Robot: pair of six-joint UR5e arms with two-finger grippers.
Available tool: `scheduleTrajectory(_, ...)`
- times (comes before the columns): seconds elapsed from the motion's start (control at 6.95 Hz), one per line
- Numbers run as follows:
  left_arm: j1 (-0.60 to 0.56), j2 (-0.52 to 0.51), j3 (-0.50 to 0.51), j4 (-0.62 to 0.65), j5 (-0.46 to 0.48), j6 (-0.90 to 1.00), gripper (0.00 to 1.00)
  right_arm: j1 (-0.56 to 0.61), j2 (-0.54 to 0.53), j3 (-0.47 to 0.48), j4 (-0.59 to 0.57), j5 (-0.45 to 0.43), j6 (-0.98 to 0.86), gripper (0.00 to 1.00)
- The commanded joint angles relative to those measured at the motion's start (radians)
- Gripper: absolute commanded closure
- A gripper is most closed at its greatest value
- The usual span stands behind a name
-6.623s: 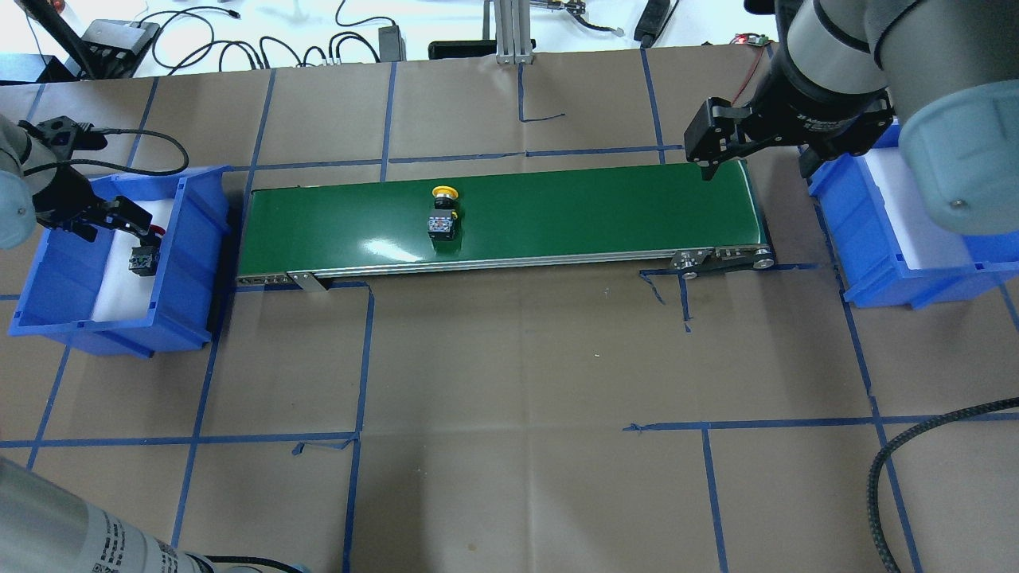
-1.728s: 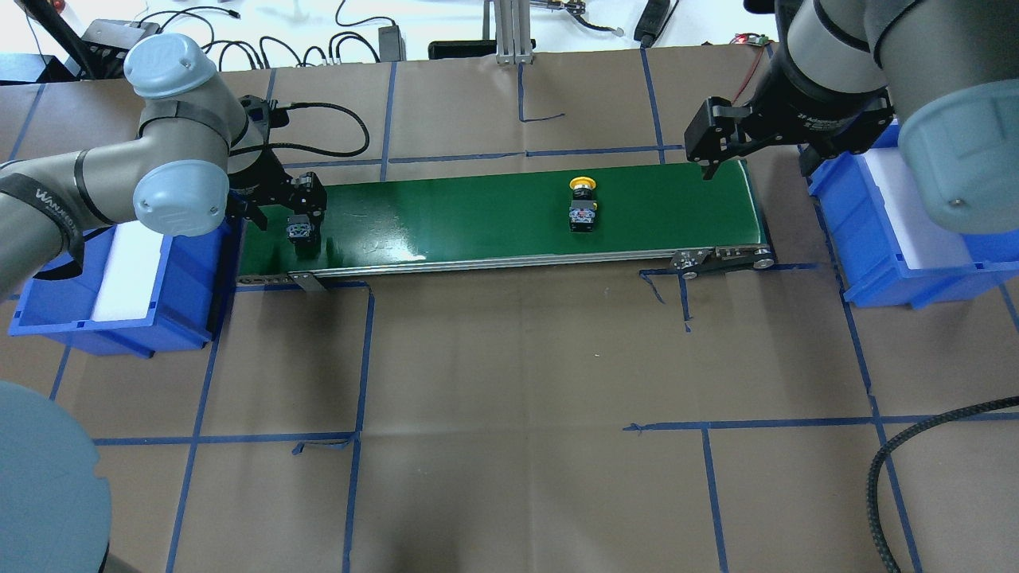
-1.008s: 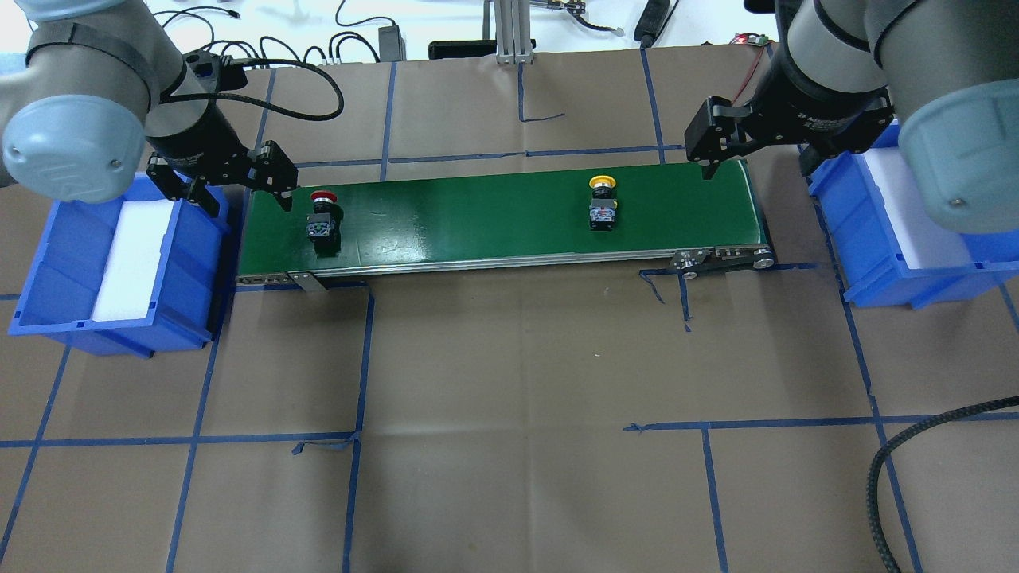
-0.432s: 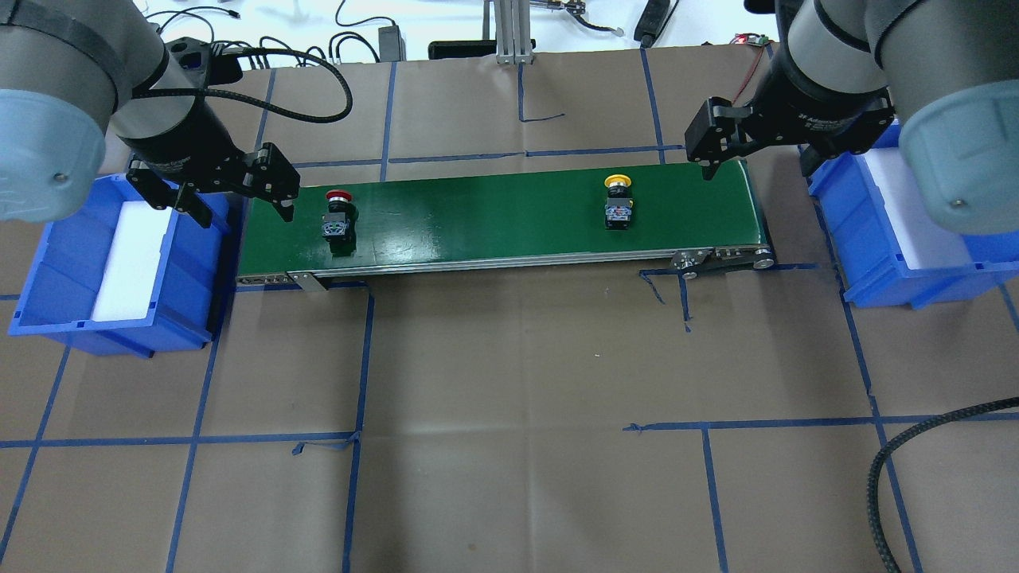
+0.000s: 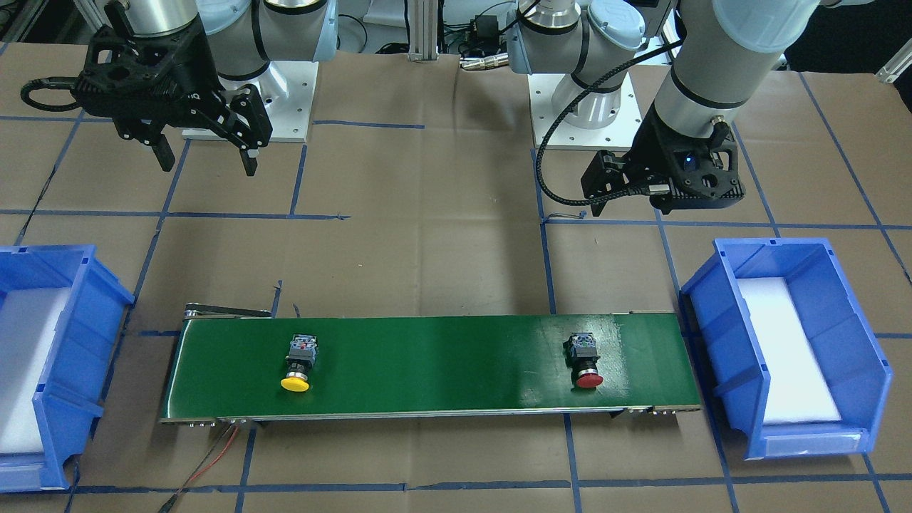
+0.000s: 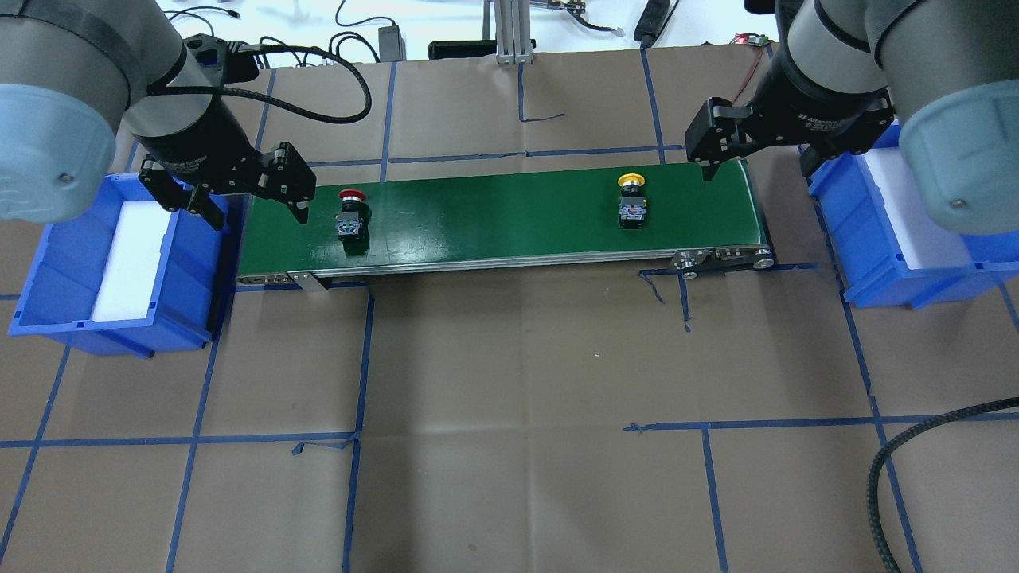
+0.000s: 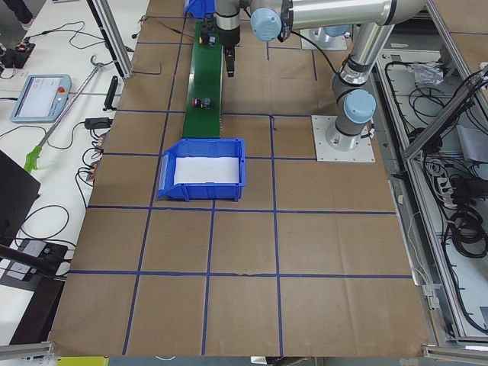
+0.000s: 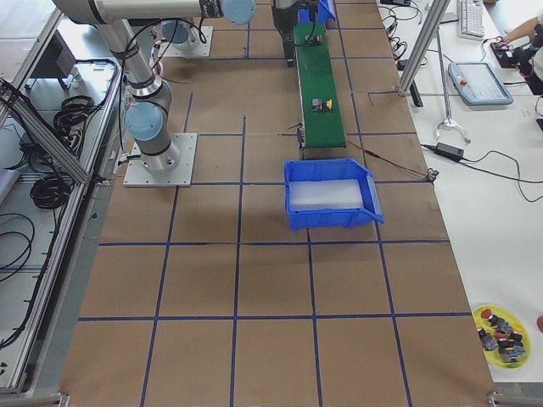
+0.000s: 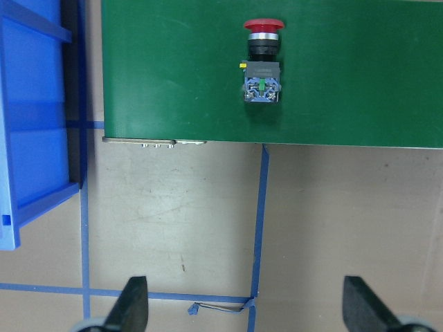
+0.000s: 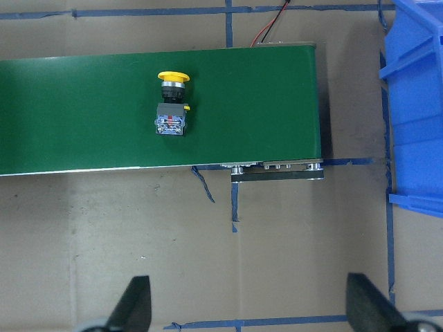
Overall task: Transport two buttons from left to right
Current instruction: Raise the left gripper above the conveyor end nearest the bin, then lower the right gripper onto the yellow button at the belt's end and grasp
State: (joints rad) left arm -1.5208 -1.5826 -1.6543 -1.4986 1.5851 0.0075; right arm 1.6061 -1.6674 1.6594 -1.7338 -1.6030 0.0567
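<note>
Yellow-cap button [image 6: 631, 204] lay on its side on the green belt [image 6: 493, 215], right of middle and short of the right end, cap pointing to the far side. Red-cap button [image 6: 351, 219] lay the same way near the belt's left end. Neither was in the right bin [image 6: 876, 278], so I'd call it roughly half done: both on the belt, none delivered.

Handling, my read: small rigid plastic parts, light, not fragile. The round cap is a poor hold and would likely slip. The blocky black-and-grey body has flat faces, so pinch across those from above. Belt surface looked glossy, so a nudge could slide the part before the pinch lands.

Right gripper [image 5: 209, 165] hung above the belt's right end, fingers spread wide, nothing in them. Left gripper [image 6: 259, 215] hovered over the belt's left end, just left of the red-cap button, fingers also apart and empty.

Around: left bin [image 6: 56, 263] lined with white foam [image 6: 131, 255], just beside the belt's left end. The right bin sat just past the right end, with the same lining. Its belt-side wall looked higher than the belt, so that's the main thing to clear on the carry. Brown-paper counter [image 6: 517, 398] had a blue tape grid. Black cable [image 6: 899, 454] lay near right, well apart from the path.
</note>
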Motion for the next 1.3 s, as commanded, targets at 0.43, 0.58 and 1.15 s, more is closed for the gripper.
scheduleTrajectory(0.43, -0.009, -0.001, 0.004, 0.008, -0.002, 0.003, 0.00, 0.000, 0.000, -0.001, -0.001, -0.003, -0.003, 0.00)
scheduleTrajectory(0.58, -0.009, 0.001, 0.004, 0.008, -0.002, 0.005, 0.00, 0.000, 0.003, 0.006, -0.007, -0.003, -0.002, 0.00)
scheduleTrajectory(1.15, -0.007, 0.010, 0.005, 0.011, -0.001, 0.019, 0.00, -0.011, 0.213, 0.000, -0.194, 0.002, 0.000, 0.00)
